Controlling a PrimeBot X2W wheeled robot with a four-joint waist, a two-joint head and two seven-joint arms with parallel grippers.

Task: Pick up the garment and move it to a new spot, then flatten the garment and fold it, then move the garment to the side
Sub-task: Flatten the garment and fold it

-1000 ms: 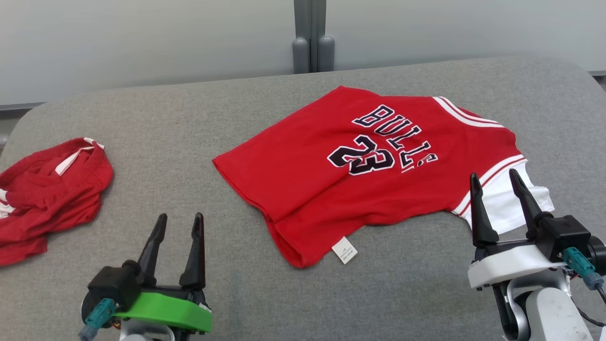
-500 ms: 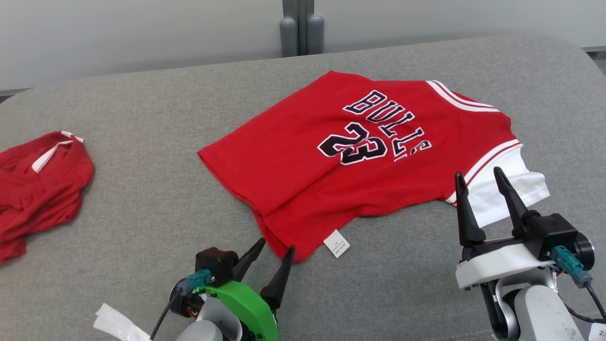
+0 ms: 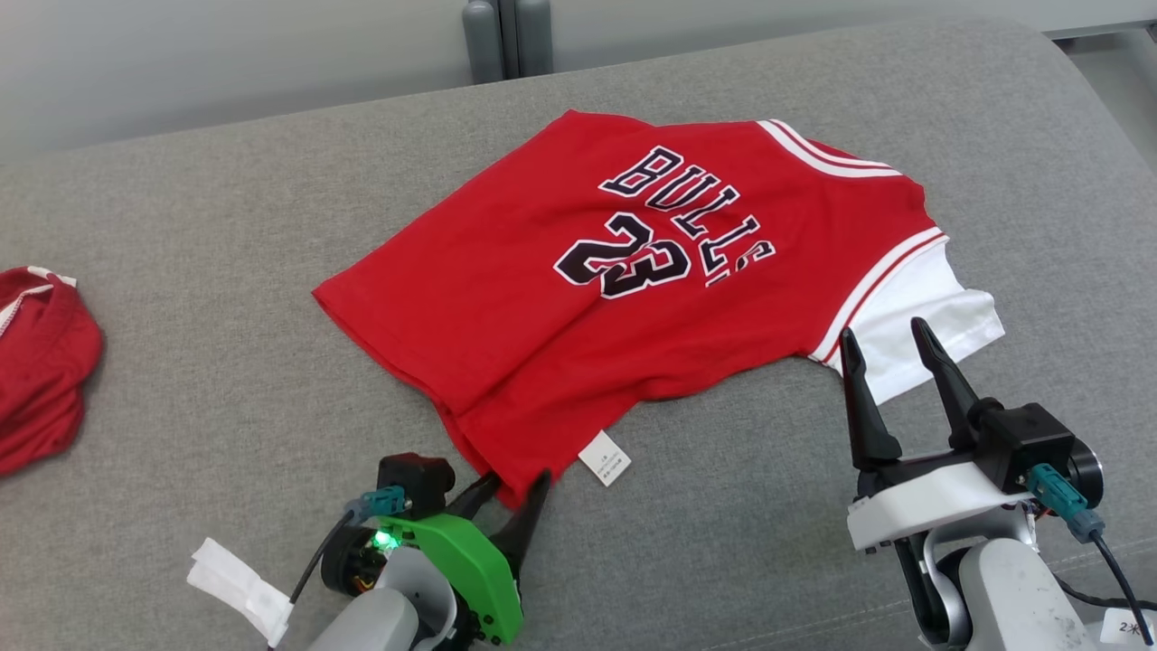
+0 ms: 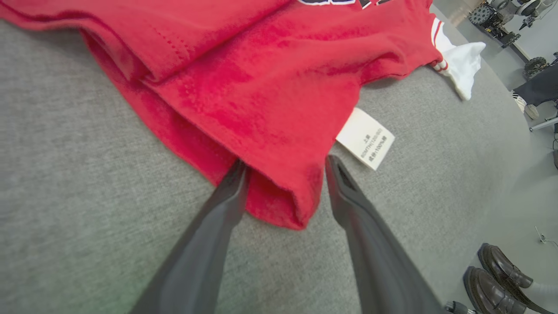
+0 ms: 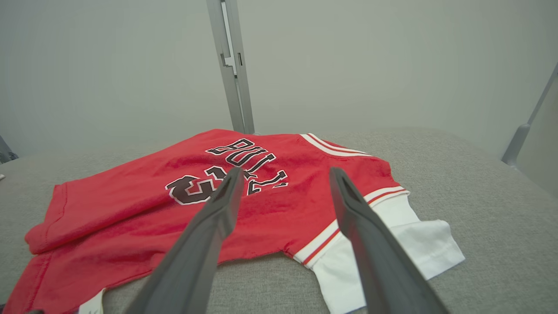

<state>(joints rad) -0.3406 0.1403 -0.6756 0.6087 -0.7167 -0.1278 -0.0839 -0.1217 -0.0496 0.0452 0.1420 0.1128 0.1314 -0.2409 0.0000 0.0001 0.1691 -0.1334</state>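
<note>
A wide grey fabric-covered surface (image 3: 226,226) spans the head view, with a pale wall behind it at 12 o'clock.

A red jersey (image 3: 506,307) lies spread on the surface, from the centre towards 1 o'clock. It shows the word BULLS and the number 23 in dark letters edged in white. Its body is partly doubled over, with a fold running along the lower edge. A white sleeve (image 3: 922,307) with red and white trim sticks out at 3 o'clock. The jersey's nearest corner points to 6 o'clock.

A second red garment (image 3: 41,362) sits crumpled at 9 o'clock, well apart from the jersey and cut off by the picture's edge.

The right gripper (image 3: 882,330) is at 4 o'clock on a white mount. Its jaws are spread wide, with nothing between them, and their tips point up at the white sleeve.

The left gripper (image 3: 517,477) is at 6 to 7 o'clock on a green mount. Its jaws are spread and straddle the jersey's nearest corner. The left wrist view shows red cloth lying between the two dark fingers, not pinched.

A small white label (image 3: 605,457) pokes out from the jersey's hem, just beside the left gripper at its 1 o'clock.

In the left wrist view, a person's dark shoes (image 4: 497,279) stand on the floor at 4 o'clock.
</note>
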